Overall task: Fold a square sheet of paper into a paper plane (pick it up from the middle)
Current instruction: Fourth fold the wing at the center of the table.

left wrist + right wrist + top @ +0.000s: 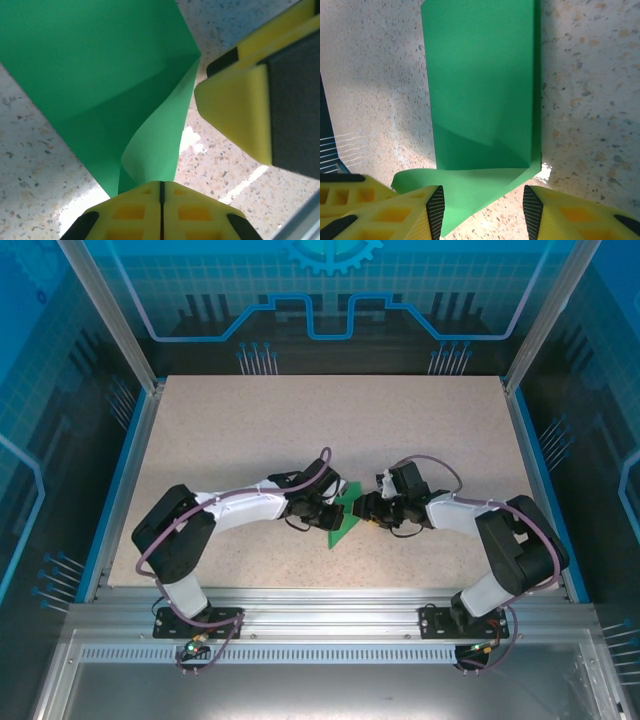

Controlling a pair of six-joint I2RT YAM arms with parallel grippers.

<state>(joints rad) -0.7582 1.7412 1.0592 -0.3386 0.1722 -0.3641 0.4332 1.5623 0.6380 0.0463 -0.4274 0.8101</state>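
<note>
Thin bright green paper sheet (480, 90) looked matt and smooth, speckled beige tabletop (300, 440) showed a slight sheen, yellow plastic gripper fingers (130, 212) looked matt.

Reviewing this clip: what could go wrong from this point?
1. The left hand is shut on a curled edge of the thin bright green paper sheet; pulling might crumple it.
2. The open right hand straddles the lifted flap; closing off-line could skew the fold.

A robotics lab cell: aluminium frame (320, 612), blue printed walls (330, 300), speckled table (330, 430).
</note>
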